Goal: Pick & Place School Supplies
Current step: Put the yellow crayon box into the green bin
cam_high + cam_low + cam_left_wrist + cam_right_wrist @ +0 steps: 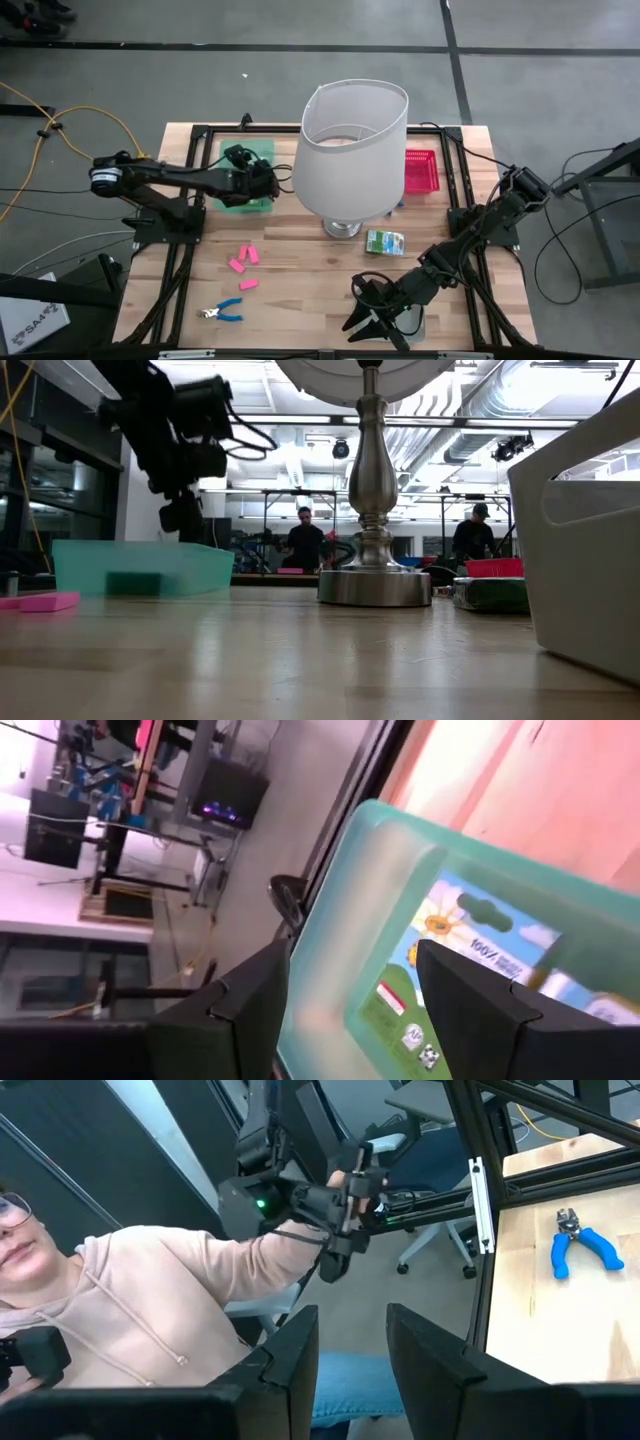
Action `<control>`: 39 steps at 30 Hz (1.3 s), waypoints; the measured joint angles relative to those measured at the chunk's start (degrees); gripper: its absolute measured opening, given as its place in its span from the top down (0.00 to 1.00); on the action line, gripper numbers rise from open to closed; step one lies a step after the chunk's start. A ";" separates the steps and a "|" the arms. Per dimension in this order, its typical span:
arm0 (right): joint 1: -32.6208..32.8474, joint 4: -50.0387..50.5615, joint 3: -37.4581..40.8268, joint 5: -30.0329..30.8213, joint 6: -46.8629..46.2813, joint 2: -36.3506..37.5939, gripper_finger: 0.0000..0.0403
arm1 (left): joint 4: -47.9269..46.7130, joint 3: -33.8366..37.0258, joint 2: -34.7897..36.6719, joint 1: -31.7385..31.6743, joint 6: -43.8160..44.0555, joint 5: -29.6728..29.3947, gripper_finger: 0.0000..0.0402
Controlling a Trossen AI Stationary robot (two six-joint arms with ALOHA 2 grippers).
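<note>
Four pink erasers (243, 266) and a blue-handled tool (222, 312) lie flat on the wooden table at the near left. A green printed box (385, 242) lies beside the lamp base. Another printed box (450, 960) lies inside the green tray (245, 170) at the far left. My left gripper (350, 1010) hovers open over that tray's rim, above it in the low view (182, 510). My right gripper (375, 328) hangs open and holds nothing at the table's near edge, pointing out past it (350, 1360).
A big white lampshade (350, 150) on a metal base (375, 585) fills the table's middle. A red tray (420, 170) stands at the far right, a clear tray (590, 530) near my right gripper. A person in a pink hoodie (150, 1310) sits beyond the near edge.
</note>
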State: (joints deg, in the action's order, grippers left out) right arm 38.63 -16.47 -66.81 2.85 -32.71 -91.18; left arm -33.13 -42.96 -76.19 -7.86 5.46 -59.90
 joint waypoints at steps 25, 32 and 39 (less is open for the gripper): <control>-2.58 22.64 0.00 1.93 -6.48 -0.02 0.73 | 7.48 0.00 10.85 36.17 15.21 17.66 0.49; -4.25 38.39 0.00 6.14 -8.98 -0.02 0.78 | 14.34 0.00 9.83 41.12 15.22 19.33 0.49; -5.03 51.09 0.00 8.87 -13.27 0.48 0.82 | 20.51 0.00 6.15 42.47 15.20 19.37 0.49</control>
State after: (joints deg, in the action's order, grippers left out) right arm 33.61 34.62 -66.81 11.73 -45.98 -90.70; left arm -12.62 -42.96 -70.05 34.61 20.66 -40.54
